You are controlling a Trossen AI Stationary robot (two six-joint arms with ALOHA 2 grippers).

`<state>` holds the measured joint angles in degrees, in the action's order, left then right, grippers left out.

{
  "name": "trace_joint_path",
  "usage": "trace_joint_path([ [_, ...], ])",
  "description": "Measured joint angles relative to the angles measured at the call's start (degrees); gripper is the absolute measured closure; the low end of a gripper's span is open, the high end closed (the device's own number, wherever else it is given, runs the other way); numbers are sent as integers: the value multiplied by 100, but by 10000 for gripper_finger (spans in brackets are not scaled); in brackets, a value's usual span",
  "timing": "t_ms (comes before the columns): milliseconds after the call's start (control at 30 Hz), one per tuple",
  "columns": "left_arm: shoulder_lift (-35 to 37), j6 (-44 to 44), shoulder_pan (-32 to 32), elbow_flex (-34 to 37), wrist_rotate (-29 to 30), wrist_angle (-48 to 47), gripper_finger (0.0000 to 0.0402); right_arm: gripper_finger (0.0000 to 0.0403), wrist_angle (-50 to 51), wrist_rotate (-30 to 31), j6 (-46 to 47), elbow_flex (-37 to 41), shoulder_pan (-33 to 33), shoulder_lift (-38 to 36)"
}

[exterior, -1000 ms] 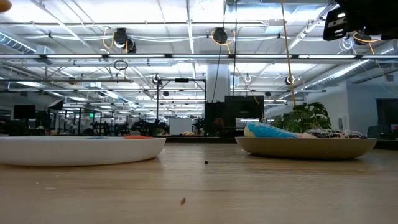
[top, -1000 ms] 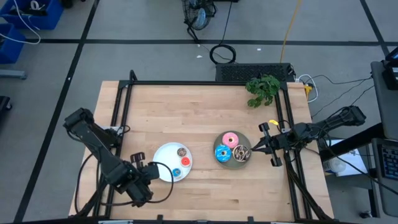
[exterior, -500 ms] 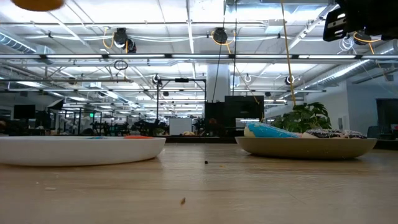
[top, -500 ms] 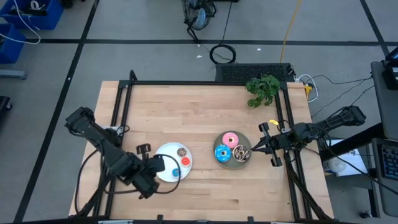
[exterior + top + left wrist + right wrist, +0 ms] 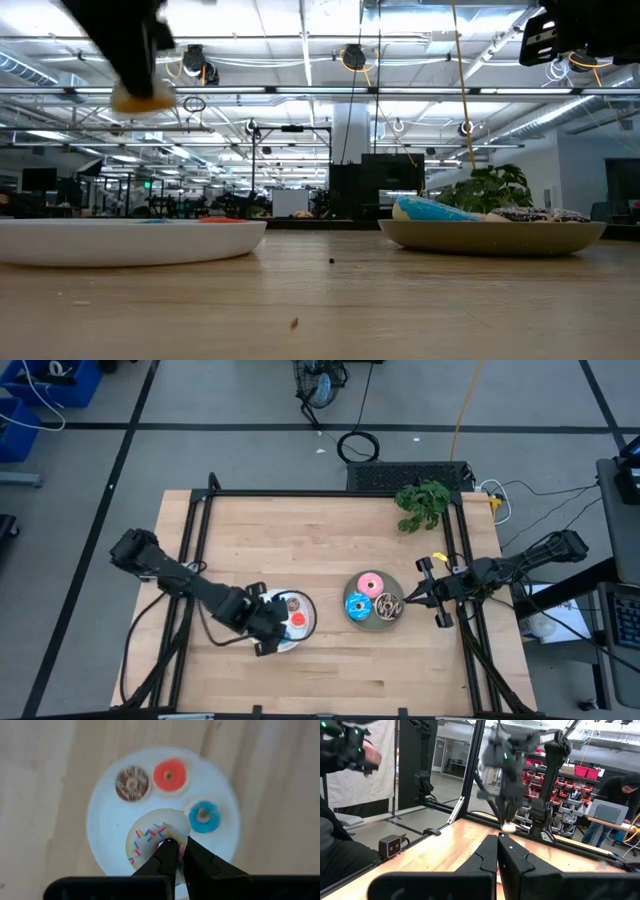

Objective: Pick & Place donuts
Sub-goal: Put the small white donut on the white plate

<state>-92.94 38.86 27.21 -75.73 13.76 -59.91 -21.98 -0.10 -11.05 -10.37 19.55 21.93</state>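
I am gripping the white-pink mini donut point(image 5: 157, 838) in my left claw point(image 5: 177, 851), holding it above the white plate point(image 5: 107, 825); brown, red and blue minis are lying below. My right claw point(image 5: 498, 851) is clenched, empty.

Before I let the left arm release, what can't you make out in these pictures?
- High view: the small white sprinkled donut is hidden under the left gripper; the round white plate is half covered.
- Low view: the raised white plate rim hides the mini donuts; the left gripper is blurred.
- Left wrist view: the white sprinkled donut is pinched, but its height above the plate cannot be told.
- Right gripper: waits shut beside the round grey plate.
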Motion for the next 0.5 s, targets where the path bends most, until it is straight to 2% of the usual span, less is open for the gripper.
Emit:
trace_joint_path([
  [133, 0, 22, -190, 838, -251, 746, 394, 403, -1, 2, -13, 0, 0, 0],
  [233, -2, 112, -276, 1323, -365, 1204, 392, 403, 0, 2, -64, 0, 0, 0],
  [367, -90, 101, -383, 1785, -485, 1562, 355, 403, -2, 2, -66, 0, 0, 0],
  [500, -139, 82, -403, 1895, -649, 1716, 300, 403, -4, 2, -62, 0, 0, -1],
])
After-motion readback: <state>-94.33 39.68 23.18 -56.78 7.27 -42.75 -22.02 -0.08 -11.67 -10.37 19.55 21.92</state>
